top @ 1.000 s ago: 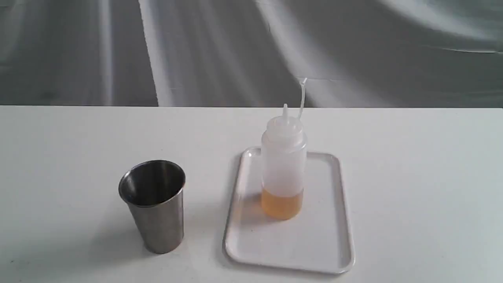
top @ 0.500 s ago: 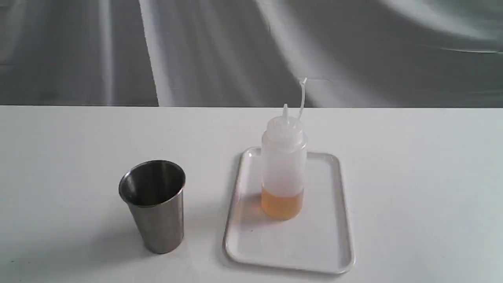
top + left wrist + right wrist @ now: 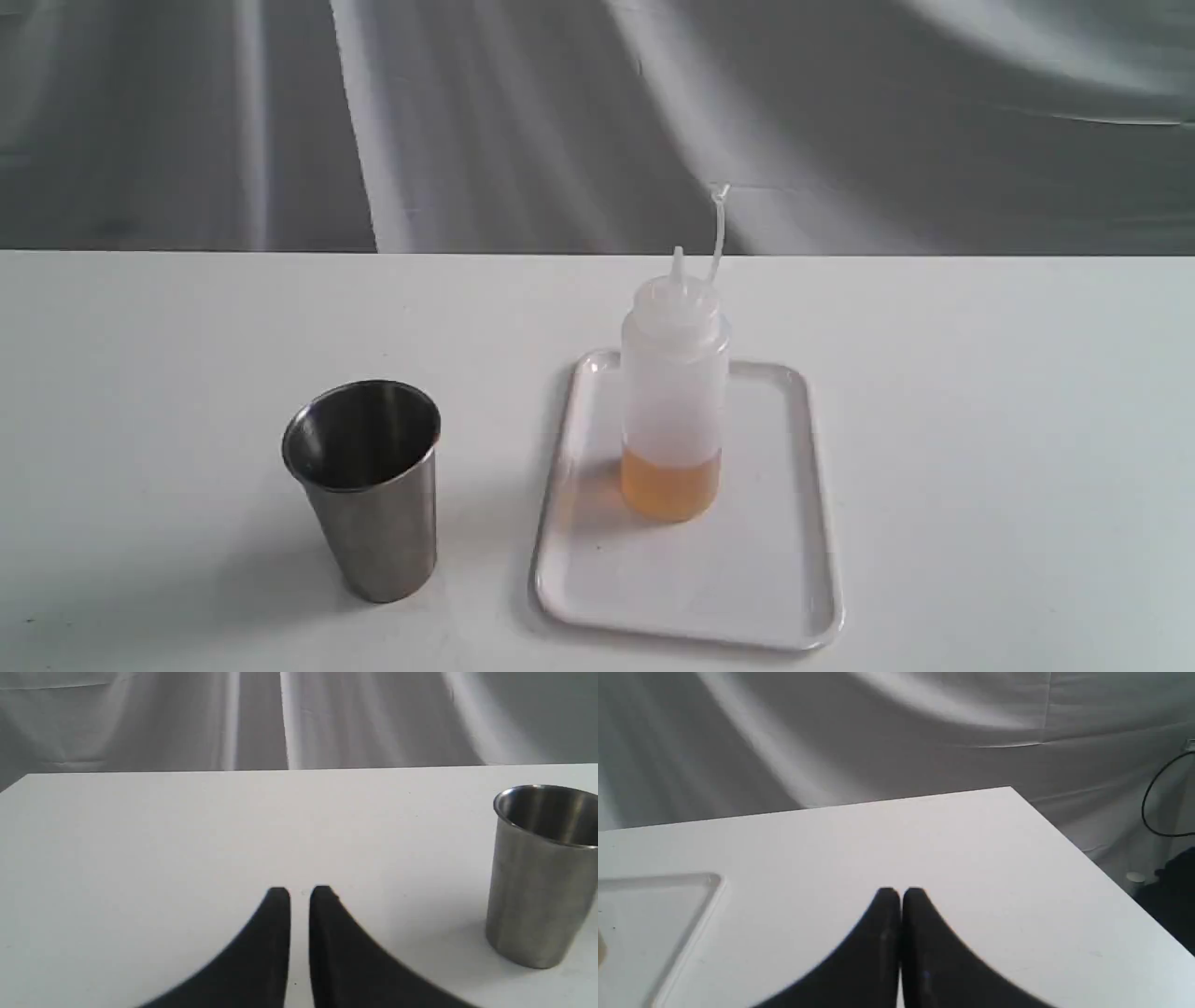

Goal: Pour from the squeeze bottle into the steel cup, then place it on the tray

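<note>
Left gripper (image 3: 300,891) is hanging low over the white table (image 3: 980,420) with its black fingers nearly together, only a thin slit showing between them, and it is gripping nothing. Right gripper (image 3: 901,891) is pressing its fingers tip to tip, also empty. Only the wrist views are showing the grippers; the exterior view is catching neither of them.

Taking the way the fingers point as 12 o'clock, the steel cup (image 3: 542,882) is standing upright at about 2 o'clock from the left fingertips, well apart from them. From the right fingertips, one rounded corner of the tray (image 3: 654,905) is lying at about 10 o'clock, also apart. The right wrist view alone is showing the table's far right corner and a black cable (image 3: 1148,807) looping against the grey backdrop cloth (image 3: 467,121).

The exterior view alone is showing the whole layout. There the squeeze bottle (image 3: 674,392) is standing upright on the tray's far half, amber liquid filling only its bottom part and its cap strap sticking up beside the nozzle. The cup is sitting on the bare table at about 8 o'clock from the bottle, near the tray without touching it.
</note>
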Controlling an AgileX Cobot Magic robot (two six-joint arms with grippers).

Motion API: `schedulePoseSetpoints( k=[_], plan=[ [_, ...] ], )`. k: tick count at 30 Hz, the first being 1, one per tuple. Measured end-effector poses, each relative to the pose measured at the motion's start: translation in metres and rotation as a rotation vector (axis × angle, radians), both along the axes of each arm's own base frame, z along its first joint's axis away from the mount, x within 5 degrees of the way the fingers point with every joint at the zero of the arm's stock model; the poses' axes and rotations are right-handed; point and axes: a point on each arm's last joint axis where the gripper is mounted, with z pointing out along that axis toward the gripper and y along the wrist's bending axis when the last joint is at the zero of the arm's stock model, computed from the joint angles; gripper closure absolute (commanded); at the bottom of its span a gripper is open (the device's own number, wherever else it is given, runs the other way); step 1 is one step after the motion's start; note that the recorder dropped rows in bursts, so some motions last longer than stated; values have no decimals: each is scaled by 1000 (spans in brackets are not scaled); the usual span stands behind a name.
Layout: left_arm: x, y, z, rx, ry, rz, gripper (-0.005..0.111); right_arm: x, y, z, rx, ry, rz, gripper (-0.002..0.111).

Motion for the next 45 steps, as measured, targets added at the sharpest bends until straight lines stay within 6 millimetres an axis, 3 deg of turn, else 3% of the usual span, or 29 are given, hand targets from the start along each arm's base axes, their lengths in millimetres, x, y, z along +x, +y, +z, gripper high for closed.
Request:
schedulePoseSetpoints(
  k=[8, 21, 45],
  plan=[
    [0, 0, 0, 0, 0, 0, 98, -1, 0, -4, 1, 43, -6, 108],
    [0, 0, 0, 0, 0, 0, 98, 2, 12, -10, -64, 129, 145, 108],
    [0, 0, 0, 0, 0, 0, 98, 1, 12, -11, -60, 143, 154, 108]
  ],
)
